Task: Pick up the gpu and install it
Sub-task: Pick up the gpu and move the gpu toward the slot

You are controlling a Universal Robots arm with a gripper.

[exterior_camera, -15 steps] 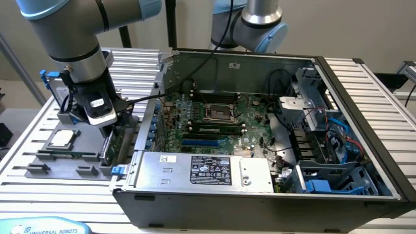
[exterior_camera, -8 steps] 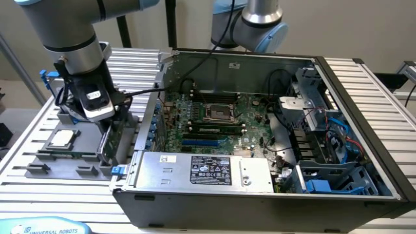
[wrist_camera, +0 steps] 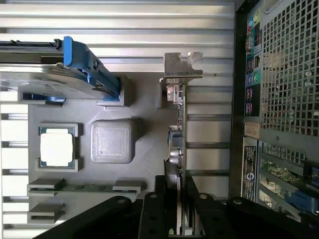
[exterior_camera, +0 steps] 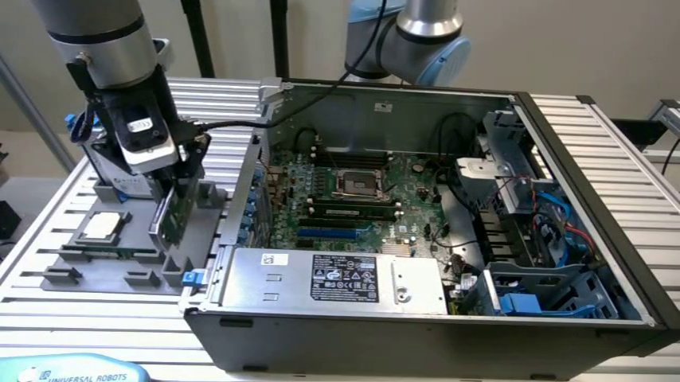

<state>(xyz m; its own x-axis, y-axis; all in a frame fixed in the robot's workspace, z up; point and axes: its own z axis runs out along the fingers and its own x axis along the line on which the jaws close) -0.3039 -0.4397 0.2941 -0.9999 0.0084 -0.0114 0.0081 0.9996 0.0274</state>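
The gpu stands on edge over the grey fixture tray, on the exterior view's left, beside the open computer case. In the wrist view the gpu is seen edge-on, its silver bracket at the far end. My gripper comes down on it from above. The black fingers sit tight against both faces of the card, so the gripper is shut on it. Inside the case, the motherboard carries a blue slot.
On the fixture tray lie a square silver processor chip, a memory stick and a hard drive with blue rails. The case's perforated rear panel is close beside the card. A power supply sits at the case's rear.
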